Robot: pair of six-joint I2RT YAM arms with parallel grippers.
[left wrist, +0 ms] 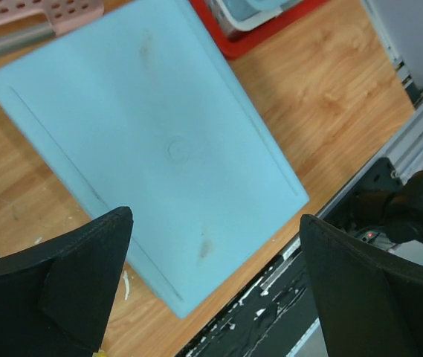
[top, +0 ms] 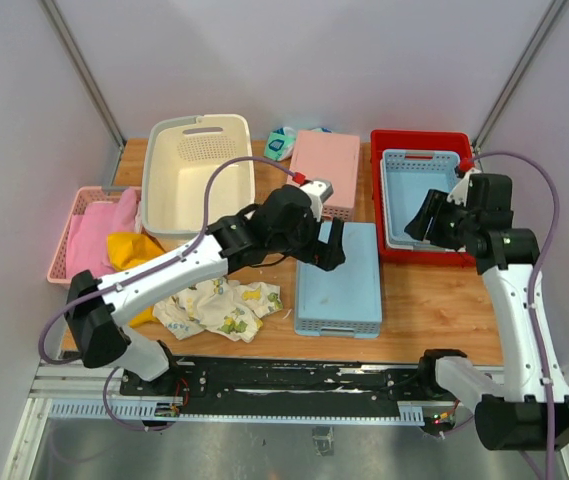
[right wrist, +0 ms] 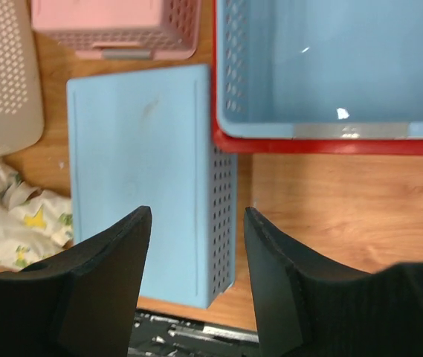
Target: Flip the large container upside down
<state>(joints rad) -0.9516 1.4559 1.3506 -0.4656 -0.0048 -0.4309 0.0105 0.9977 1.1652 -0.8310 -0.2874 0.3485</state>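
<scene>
Top external view alone takes in the whole large container, standing open side up by the table's far edge, left of centre. Right wrist view catches only its perforated corner. Left wrist view is filled by the overturned blue basket towards the near edge. The left gripper hangs above it, jaws spread and empty. The right gripper is likewise parted and empty, near the red tray.

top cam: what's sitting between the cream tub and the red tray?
In the top view, a pink basket, turned bottom up, and a small teal-and-white item behind its left corner lie between the cream tub and the red tray.
</scene>
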